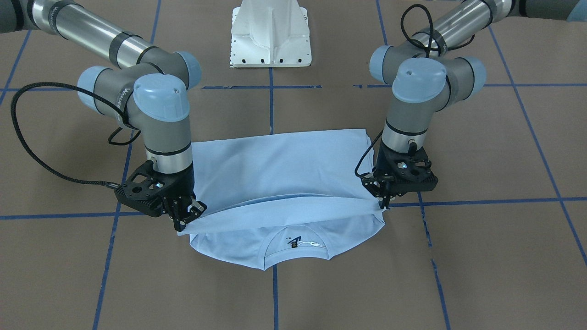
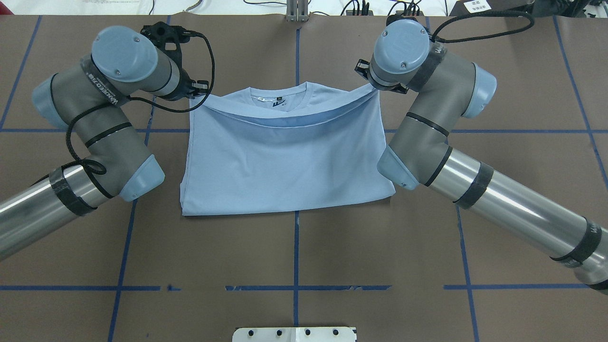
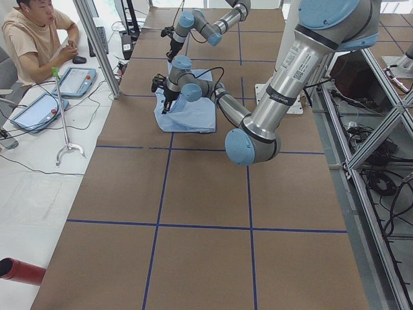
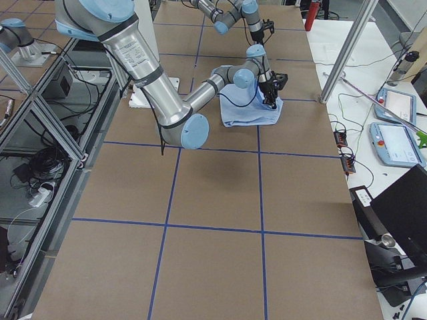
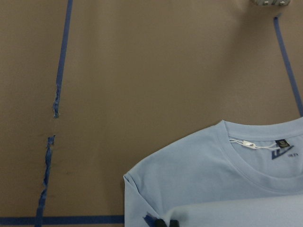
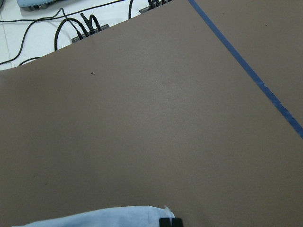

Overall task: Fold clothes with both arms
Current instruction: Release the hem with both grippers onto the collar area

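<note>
The light blue T-shirt (image 1: 284, 169) (image 2: 285, 161) lies on the brown table, its lower half folded up toward the collar. The folded-over edge hangs lifted just short of the neck label (image 1: 296, 242). My left gripper (image 1: 383, 201) (image 2: 194, 94) is shut on one corner of that edge, its fingertips pinching fabric at the bottom of the left wrist view (image 5: 161, 222). My right gripper (image 1: 184, 221) (image 2: 368, 81) is shut on the other corner, and its wrist view shows the pinched fabric (image 6: 94, 218). The collar (image 5: 265, 156) lies flat and uncovered.
The white pedestal base (image 1: 270, 36) (image 2: 294, 334) stands at the robot's side of the table. Blue tape lines (image 2: 297, 247) mark a grid on the brown surface. Cables (image 6: 75, 28) run along the far edge. A person (image 3: 39, 32) sits at a side desk with tablets (image 3: 77, 81).
</note>
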### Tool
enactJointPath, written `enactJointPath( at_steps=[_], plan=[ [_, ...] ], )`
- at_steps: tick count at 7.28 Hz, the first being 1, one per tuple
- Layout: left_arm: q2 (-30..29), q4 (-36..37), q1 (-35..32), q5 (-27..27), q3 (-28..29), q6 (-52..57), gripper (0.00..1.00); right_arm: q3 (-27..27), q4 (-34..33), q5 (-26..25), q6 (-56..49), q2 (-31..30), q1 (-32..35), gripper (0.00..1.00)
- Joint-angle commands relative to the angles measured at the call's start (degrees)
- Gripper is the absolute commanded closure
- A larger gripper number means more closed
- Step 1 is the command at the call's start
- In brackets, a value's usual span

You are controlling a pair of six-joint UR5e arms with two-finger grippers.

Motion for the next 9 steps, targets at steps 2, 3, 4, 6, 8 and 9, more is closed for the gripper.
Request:
enactJointPath(
  at_steps=[2, 3, 4, 6, 8, 9],
  plan=[
    [-0.3, -4.3, 0.4, 0.2, 4.7, 0.0, 1.00, -4.1, 1.9, 0.0, -0.5, 0.5, -0.8, 1.00],
    [-0.2, -4.4, 0.4, 0.2, 4.6, 0.9, 1.00, -4.1, 1.9, 0.0, -0.6, 0.3, -0.8, 0.92],
    [0.4, -5.1, 0.3, 0.2, 4.1, 3.7, 0.37, -4.0, 1.9, -0.2, -0.3, 0.6, -0.8, 0.01],
    [5.0, -6.2, 0.5, -0.5, -3.4, 8.4, 0.00, -1.2, 2.0, 0.7, -5.7, 0.0, -0.1, 0.00],
    [13.1, -6.4, 1.8, -4.7, -13.5, 7.2, 0.00, 0.7, 2.1, 0.9, -8.3, -1.2, 0.1, 0.00],
    [18.0, -6.5, 5.2, -4.5, -18.7, 3.5, 0.00, 0.8, 2.1, 0.9, -8.3, -1.2, 0.1, 0.00]
  ],
)
